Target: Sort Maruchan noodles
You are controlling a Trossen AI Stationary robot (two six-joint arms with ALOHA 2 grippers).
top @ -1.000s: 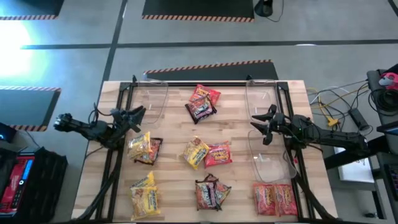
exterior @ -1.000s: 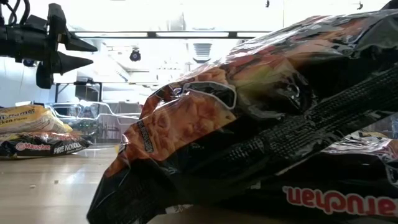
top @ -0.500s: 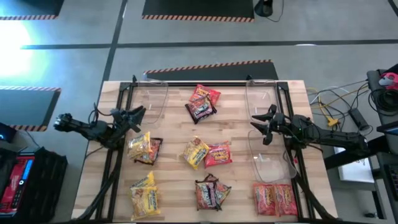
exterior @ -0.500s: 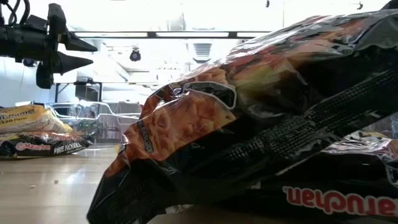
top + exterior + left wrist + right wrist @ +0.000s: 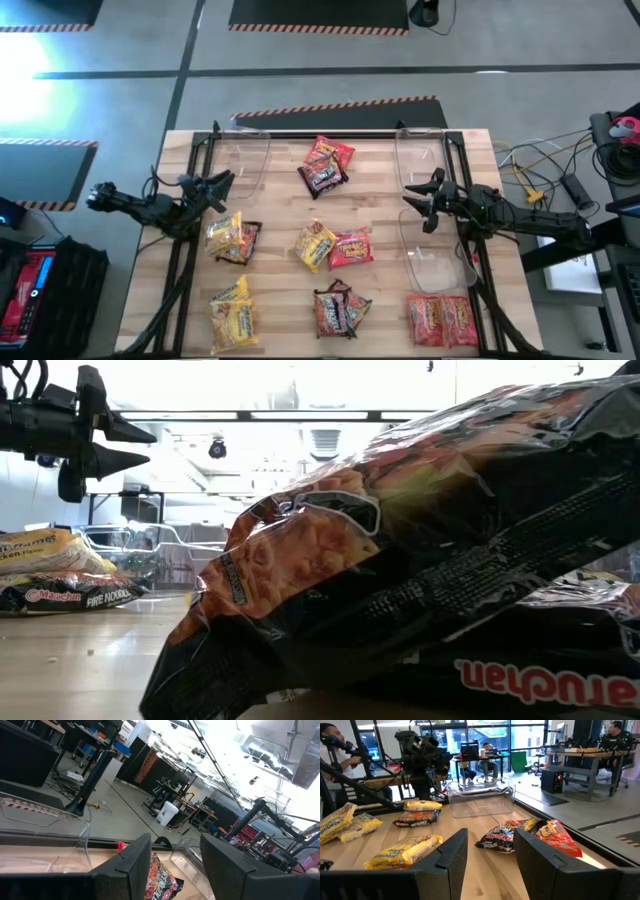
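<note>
With both the left end effector point(image 5: 218, 185) and right end effector point(image 5: 425, 198) spread and empty, we should descend squarely onto one of the Maruchan noodles point(image 5: 331, 247) scattered mid-frame across the tabletop point(image 5: 380, 180).

a grey floor point(image 5: 330, 55) is stretching out beyond the wooden table point(image 5: 280, 210), crossed by dark lines. black mats with orange-striped edges point(image 5: 318, 14) are lying on it. cables point(image 5: 545, 165) are trailing off the table's side. in the right wrist view, large windows point(image 5: 485, 735) are letting in daylight, a green chair point(image 5: 520, 760) is standing before them, and people are sitting at desks point(image 5: 580, 751). in the left wrist view, ceiling lights point(image 5: 220, 750) are glaring over dark workstations point(image 5: 170, 785).
</note>
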